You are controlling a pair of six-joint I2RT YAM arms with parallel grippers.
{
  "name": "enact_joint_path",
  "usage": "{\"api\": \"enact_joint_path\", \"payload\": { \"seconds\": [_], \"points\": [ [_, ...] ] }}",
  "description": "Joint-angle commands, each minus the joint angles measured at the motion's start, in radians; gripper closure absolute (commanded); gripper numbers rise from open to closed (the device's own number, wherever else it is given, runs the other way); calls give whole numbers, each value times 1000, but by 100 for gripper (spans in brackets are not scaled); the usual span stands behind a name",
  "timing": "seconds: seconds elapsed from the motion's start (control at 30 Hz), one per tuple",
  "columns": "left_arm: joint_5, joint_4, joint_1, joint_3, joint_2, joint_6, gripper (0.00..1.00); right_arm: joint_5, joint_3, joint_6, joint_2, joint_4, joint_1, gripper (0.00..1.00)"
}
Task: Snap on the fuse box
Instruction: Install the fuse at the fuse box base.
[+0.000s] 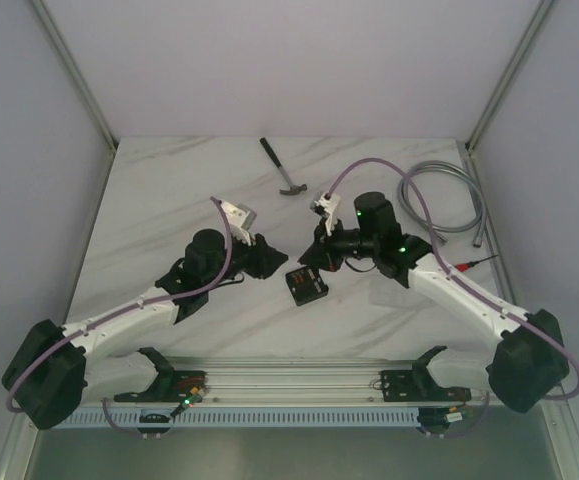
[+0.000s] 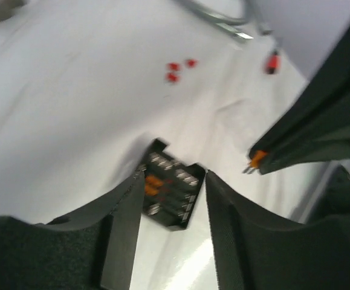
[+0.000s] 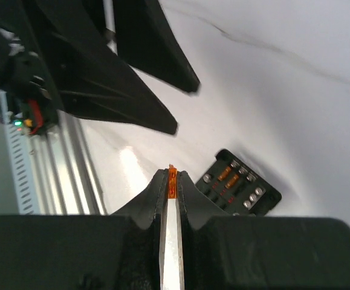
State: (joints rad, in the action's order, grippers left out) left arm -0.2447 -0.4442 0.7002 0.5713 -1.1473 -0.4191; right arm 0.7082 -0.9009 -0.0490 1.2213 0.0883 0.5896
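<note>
An orange fuse [image 2: 257,159] is being pinched in the closed right tool [image 3: 172,176] at 1 o'clock of the fuse box [image 1: 306,287], seemingly for slotting in. The box is lying mid-counter [image 1: 169,200]. The left tool [image 2: 173,178] is being held open and empty at 10 o'clock, just after handing the fuse to the right tool.

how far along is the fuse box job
Done: two seated fuses already sit in the fuse box. In hand: the right fingers pinch one orange fuse; the left fingers hang open near the box. Left: seating that fuse; three loose red fuses lie apart; no cover on.
</note>
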Motion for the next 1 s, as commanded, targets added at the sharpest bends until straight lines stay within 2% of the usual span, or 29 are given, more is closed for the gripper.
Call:
{"api": "enact_joint_path", "payload": {
  "seconds": [0.0, 0.17, 0.37, 0.53, 0.97],
  "points": [
    [272, 121, -33, -52, 47, -58, 39, -320, -32, 94, 56, 24, 58, 100],
    [461, 227, -59, -83, 88, -103, 16, -595, -42, 178, 136, 30, 133, 100],
    [655, 368, -75, -89, 117, -153, 1, -831, -101, 247, 259, 91, 246, 100],
    [708, 388, -76, -125, 129, -159, 0, -950, -105, 316, 291, 114, 289, 100],
    [758, 399, -92, -119, 95, -161, 0, -1025, -111, 390, 391, 120, 324, 100]
  ]
}}
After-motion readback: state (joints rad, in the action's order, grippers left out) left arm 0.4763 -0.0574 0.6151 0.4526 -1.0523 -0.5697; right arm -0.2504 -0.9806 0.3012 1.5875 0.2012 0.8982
